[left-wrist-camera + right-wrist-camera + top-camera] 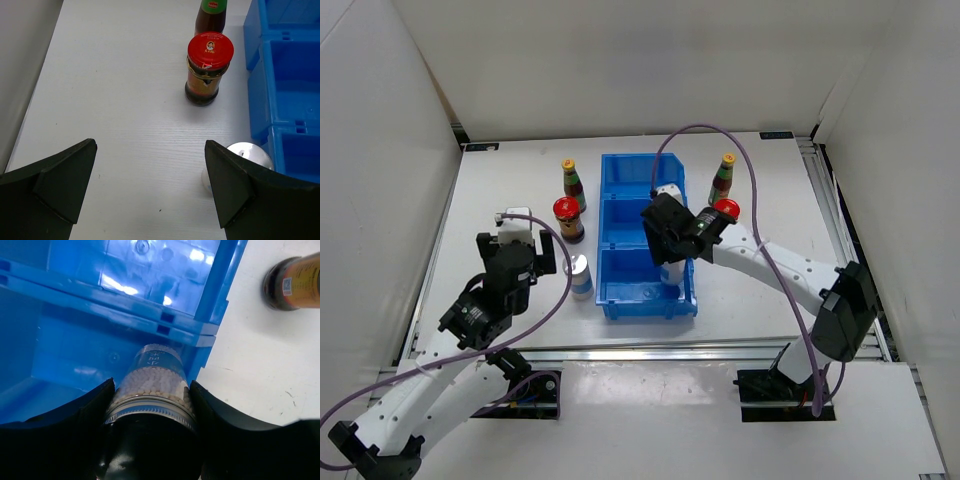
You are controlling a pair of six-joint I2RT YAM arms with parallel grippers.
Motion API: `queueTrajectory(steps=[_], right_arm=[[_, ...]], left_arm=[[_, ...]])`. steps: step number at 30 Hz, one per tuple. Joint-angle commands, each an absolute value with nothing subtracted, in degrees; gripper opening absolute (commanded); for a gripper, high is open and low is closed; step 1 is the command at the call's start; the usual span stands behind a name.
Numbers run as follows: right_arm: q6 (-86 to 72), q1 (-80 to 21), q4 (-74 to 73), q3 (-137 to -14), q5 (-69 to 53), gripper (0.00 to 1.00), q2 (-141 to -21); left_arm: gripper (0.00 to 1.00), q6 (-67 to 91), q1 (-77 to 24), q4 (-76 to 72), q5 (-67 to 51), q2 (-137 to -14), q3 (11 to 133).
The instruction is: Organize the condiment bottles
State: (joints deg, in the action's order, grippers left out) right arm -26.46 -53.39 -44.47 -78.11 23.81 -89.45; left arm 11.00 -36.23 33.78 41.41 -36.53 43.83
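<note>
Right wrist shows silver-topped bottle (152, 375) clamped within the right tool (151, 392).

silver-topped bottle (152, 377) between hand (150, 410) fingers

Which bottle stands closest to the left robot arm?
Find the blue bin in the middle of the table. Beside its left wall, at the nearest compartment, stands a small white bottle. It has a silver top, while the jar behind it has a red lid.
</note>
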Motion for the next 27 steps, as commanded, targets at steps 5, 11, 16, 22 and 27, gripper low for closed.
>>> queueTrajectory(steps=[5, 11, 16, 22, 27], right_arm=[[-26.1, -51.7, -44.8, -85.2, 22.3, 0.24, -91.8], [-26.1, -47.9, -44.8, -85.2, 16.0, 0.28, -92.3], [-25.6, -47.3, -44.8, -86.6, 13.4, 0.42, -94.7], [-25.6, -47.3, -46.7, -87.8, 13.4, 0.53, -95.8], [-25.6, -47.3, -46.7, -87.8, 13.4, 0.64, -95.8]], left_arm=[[1.0, 10.7, -36.5, 32.6, 42.2, -37.5, 43.5], [1.0, 10.7, -36.5, 32.6, 42.2, -37.5, 43.5], [1.0, 10.7, -36.5, 32.6, 42.2, -37.5, 43.5], [1.0, 10.7, -36.5, 32.6, 42.2, -37.5, 43.5], [1.0, 10.7, -36.5, 32.6, 42.2, -37.5, 43.5]])
